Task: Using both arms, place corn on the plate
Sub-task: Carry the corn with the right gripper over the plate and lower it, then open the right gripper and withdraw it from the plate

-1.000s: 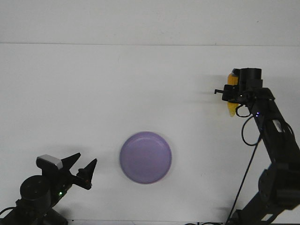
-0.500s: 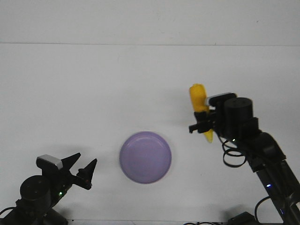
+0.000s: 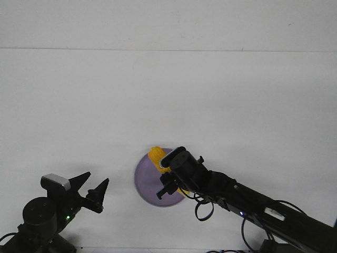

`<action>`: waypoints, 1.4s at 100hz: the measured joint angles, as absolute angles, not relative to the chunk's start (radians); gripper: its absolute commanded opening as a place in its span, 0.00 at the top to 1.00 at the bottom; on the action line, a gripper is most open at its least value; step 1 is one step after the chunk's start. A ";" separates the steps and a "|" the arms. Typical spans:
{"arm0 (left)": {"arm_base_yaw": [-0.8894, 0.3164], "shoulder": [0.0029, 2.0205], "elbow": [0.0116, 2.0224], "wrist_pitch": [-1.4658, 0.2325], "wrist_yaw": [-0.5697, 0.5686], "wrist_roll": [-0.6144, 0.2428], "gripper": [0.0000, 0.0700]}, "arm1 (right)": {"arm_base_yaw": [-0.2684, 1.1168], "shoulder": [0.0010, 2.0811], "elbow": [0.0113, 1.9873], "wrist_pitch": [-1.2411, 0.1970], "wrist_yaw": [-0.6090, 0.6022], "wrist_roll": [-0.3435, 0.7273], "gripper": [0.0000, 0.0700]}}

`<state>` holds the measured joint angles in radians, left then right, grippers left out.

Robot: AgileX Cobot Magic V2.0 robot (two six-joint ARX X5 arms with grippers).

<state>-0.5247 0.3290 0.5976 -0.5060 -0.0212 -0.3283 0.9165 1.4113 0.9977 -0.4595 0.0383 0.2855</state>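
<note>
Over the plate [image 3: 150, 184], near the front middle of the white worktop [image 3: 168, 105], the right arm [image 3: 247, 203] is reaching in low from the right front corner. Its right pincer [image 3: 167, 184] is sitting above the lavender dish and is closing on the corn [image 3: 157, 156], gripping the cob around its middle. Only the cob's yellow ends are showing, one poking out past the wrist toward the plate's far rim, the other toward its near right; the rest is lying hidden behind the black wrist, so whether it is touching the plate cannot be told. At the left front corner, well apart from the plate, the left pincer [image 3: 90, 188] is resting with its two pointed fingers spread wide, holding nothing, its grey-white block facing upward.
</note>
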 measured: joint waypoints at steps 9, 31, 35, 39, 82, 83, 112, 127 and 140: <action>-0.525 0.329 0.598 -0.506 -0.021 -0.328 0.34 | 0.916 1.474 0.996 -0.425 0.039 0.286 0.81; -0.525 0.329 0.598 -0.506 -0.021 -0.328 0.34 | 0.916 1.539 0.995 -0.391 0.041 0.285 0.34; -0.525 0.329 0.597 -0.506 -0.021 -0.328 0.34 | 0.916 1.539 0.995 -0.391 0.042 0.285 0.29; -0.525 0.329 0.598 -0.506 -0.021 -0.328 0.34 | 0.916 1.539 0.995 -0.390 0.042 0.285 0.29; -0.525 0.329 0.597 -0.506 -0.027 -0.328 0.34 | 0.879 1.272 1.047 -0.427 0.158 0.204 0.30; -0.525 0.329 0.598 -0.506 -0.027 -0.328 0.34 | 0.876 1.254 1.050 -0.427 0.167 0.200 0.30; -0.525 0.329 0.597 -0.502 -0.027 -0.328 0.34 | 0.784 0.821 1.025 -0.585 0.496 0.116 0.30; -0.525 0.329 0.598 -0.501 -0.027 -0.327 0.34 | 0.762 0.610 0.863 -0.618 0.583 0.112 0.30; -0.525 0.329 0.598 -0.495 -0.027 -0.321 0.70 | 0.760 0.441 0.722 -0.624 0.586 0.112 0.56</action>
<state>-0.5251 0.3290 0.5976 -0.4946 -0.0273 -0.3214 0.7605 0.4412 0.7219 -0.6239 0.5858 0.1120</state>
